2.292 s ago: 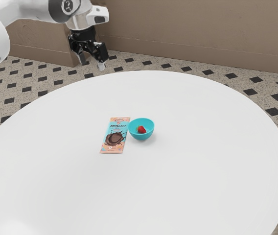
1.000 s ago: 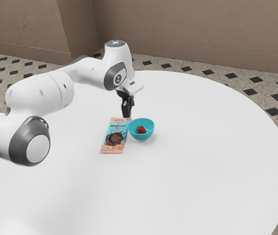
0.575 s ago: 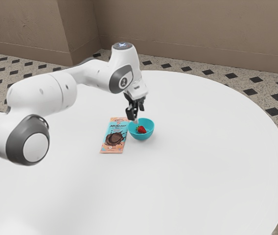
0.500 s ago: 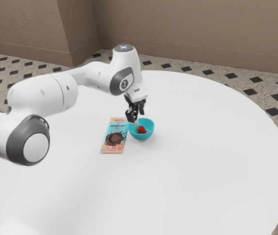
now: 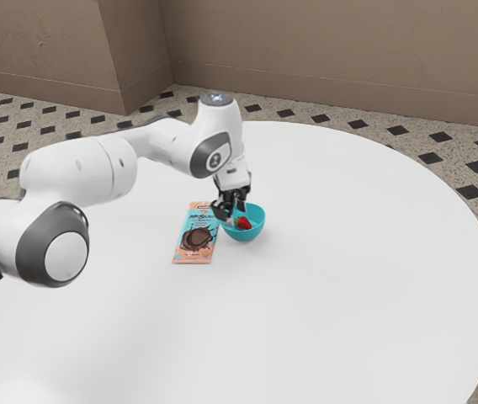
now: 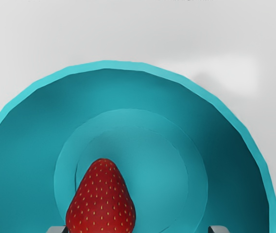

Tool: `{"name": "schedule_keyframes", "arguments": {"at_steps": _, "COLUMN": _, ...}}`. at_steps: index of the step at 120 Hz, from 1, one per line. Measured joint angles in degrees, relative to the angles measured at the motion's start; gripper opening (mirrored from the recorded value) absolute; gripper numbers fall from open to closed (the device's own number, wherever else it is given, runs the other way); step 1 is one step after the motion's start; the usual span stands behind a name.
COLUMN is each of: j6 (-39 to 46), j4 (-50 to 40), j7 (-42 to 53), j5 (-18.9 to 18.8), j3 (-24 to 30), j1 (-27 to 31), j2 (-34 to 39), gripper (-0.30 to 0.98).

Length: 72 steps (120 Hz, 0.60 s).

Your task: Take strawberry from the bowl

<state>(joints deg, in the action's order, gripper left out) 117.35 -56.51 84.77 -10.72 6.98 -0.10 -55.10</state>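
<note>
My gripper [image 5: 235, 219] is at the turquoise bowl [image 5: 246, 232], its fingertips reaching down within the rim on the side toward the chocolate bar. The red strawberry [image 5: 244, 223] lies inside the bowl beside them. In the wrist view, the tips of the gripper [image 6: 138, 229] stand wide apart, so it is open. Between them, much closer to one tip, lies the strawberry [image 6: 101, 201] on the floor of the bowl [image 6: 143, 165]; whether that tip touches it I cannot tell. The strawberry's lower part is cut off there.
A chocolate bar [image 5: 197, 234] in a blue and orange wrapper lies flat right beside the bowl, on the exterior view's left. Both rest on a round white table [image 5: 323, 311]. The arm spans the table's left part in the exterior view.
From beyond the table, my arm has swung in over it and my hand has come down to the bowl. In the last half second it has sunk lower. Bowl, strawberry and bar have stayed put.
</note>
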Motion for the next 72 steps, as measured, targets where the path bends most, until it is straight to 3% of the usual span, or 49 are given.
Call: {"name": "schedule_keyframes", "arguments": {"at_steps": 72, "j6": 4.9, "j4": -0.1, "j7": 4.4, "j5": -1.0, "j3": 1.8, "j1": 0.8, "j2": -1.8, "gripper": 0.32}}
